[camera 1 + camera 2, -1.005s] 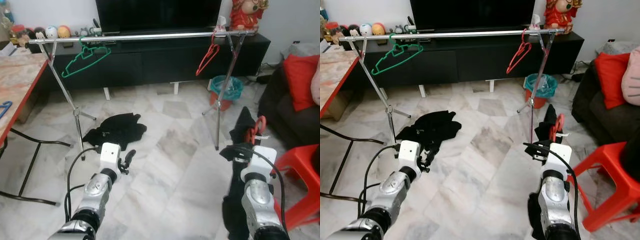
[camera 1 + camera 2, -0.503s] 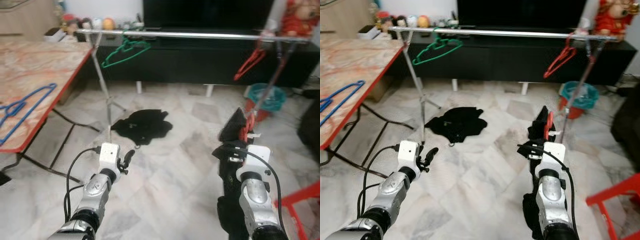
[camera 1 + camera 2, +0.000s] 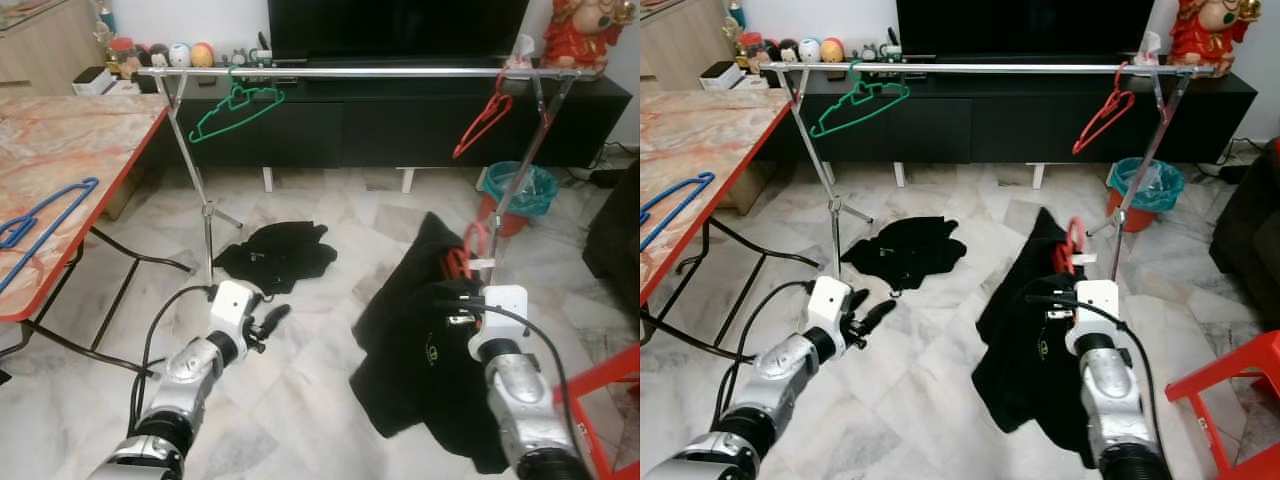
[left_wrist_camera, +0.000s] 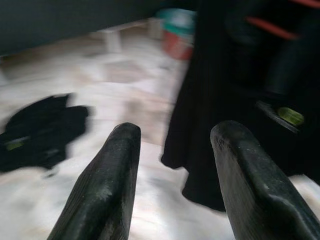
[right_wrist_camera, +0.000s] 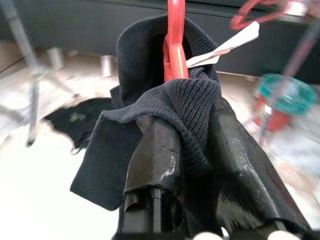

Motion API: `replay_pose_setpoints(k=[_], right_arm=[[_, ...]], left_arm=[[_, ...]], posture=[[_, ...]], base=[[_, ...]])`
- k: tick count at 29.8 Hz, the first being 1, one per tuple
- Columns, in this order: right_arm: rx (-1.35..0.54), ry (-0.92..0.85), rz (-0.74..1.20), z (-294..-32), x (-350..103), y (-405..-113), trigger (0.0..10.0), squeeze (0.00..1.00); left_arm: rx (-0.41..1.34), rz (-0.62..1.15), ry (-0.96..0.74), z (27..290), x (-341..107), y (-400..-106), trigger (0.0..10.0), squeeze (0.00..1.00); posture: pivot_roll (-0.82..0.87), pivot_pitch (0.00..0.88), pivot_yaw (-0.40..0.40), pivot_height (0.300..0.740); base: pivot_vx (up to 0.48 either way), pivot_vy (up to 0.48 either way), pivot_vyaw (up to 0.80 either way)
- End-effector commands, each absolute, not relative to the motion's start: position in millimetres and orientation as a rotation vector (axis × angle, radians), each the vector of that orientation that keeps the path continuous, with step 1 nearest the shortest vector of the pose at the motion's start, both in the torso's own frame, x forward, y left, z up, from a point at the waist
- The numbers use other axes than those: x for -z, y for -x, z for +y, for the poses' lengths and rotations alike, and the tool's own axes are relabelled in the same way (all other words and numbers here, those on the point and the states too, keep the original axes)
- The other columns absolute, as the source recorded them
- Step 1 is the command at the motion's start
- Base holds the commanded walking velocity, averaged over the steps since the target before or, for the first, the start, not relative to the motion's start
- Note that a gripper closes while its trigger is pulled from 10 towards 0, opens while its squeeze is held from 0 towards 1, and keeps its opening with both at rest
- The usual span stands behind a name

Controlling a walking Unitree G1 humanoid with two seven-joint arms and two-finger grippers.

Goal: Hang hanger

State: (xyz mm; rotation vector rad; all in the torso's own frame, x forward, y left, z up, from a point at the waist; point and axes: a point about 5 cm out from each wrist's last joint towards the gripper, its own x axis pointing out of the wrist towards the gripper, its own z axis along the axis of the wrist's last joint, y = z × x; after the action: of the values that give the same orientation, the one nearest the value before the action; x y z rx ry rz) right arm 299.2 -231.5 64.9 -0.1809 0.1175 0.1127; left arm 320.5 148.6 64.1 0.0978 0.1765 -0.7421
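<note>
Right pincer (image 5: 195, 150) is closed on a red hanger (image 5: 174, 45) that carries a black garment (image 3: 420, 345); the knitted collar of the garment is folded over the fingers (image 5: 155, 155), and a white tag (image 5: 225, 42) sticks out beside the hanger neck. In the head views the hanger hook (image 3: 1072, 240) rises just above the wrist, at the near right of the scene, and the garment hangs down from it and spreads to the left, low over the marble floor (image 3: 320, 400). The hanger is well apart from the silver rail (image 3: 370, 72), which runs across the far side of the room on two stands.

On this rail a green hanger (image 3: 232, 105) hangs toward the left end and a second red hanger (image 3: 482, 122) toward the right end. Another black garment (image 3: 278, 255) lies in a heap on the floor, near the left stand.

Left pincer (image 3: 268, 320) is held low at the near left, its two fingers (image 4: 107, 185) spread apart with nothing between them, and it points toward the hanging garment.

At the far left stands a worktop (image 3: 60, 160) with a red edge, and a blue hanger (image 3: 40, 225) lies on it. Behind the rail there is a long black cabinet (image 3: 400, 125), and a teal bin (image 3: 518, 185) stands on the floor at the far right. A red stool (image 3: 1230, 390) is at the near right.
</note>
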Motion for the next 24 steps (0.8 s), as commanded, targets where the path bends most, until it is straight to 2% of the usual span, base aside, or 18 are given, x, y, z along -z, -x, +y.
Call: replay_pose_setpoints(k=[1,7,10,14,15,24], right_arm=[[-0.187,0.202,0.077,-232.4,-77.0,-301.2,10.0,0.0],[-0.376,0.261,0.136,-243.3,-78.3,-291.7,10.0,0.0],[-0.517,0.223,0.166,-240.6,-78.3,-283.4,10.0,0.0],[-0.651,0.201,0.195,-234.9,-78.3,-275.3,10.0,0.0],[-0.75,0.188,0.218,-228.9,-77.4,-269.2,10.0,0.0],[-0.945,0.134,0.263,-218.1,-79.7,-259.5,10.0,0.0]], left_arm=[[0.84,0.173,-0.105,149.1,-74.4,-322.8,10.0,0.0],[1.069,0.211,-0.127,141.7,-85.2,-316.0,10.0,0.0],[1.155,0.237,-0.136,138.1,-87.1,-311.7,10.0,0.0],[1.221,0.259,-0.137,134.3,-88.8,-308.1,10.0,0.0],[1.252,0.257,-0.13,130.2,-91.8,-306.8,10.0,0.0],[1.318,0.202,-0.081,123.6,-115.1,-305.8,10.0,0.0]], posture=[[-0.07,0.0,0.023,0.74],[-0.07,0.0,0.019,0.74],[-0.07,0.0,0.017,0.74],[-0.07,0.0,0.017,0.74],[-0.07,0.0,0.017,0.74],[-0.06,0.0,0.005,0.74]], base=[[0.0,0.0,0.0],[0.0,0.0,0.0],[0.0,0.0,0.0],[0.0,0.0,0.0],[0.0,0.0,0.0],[0.0,0.0,0.0]])
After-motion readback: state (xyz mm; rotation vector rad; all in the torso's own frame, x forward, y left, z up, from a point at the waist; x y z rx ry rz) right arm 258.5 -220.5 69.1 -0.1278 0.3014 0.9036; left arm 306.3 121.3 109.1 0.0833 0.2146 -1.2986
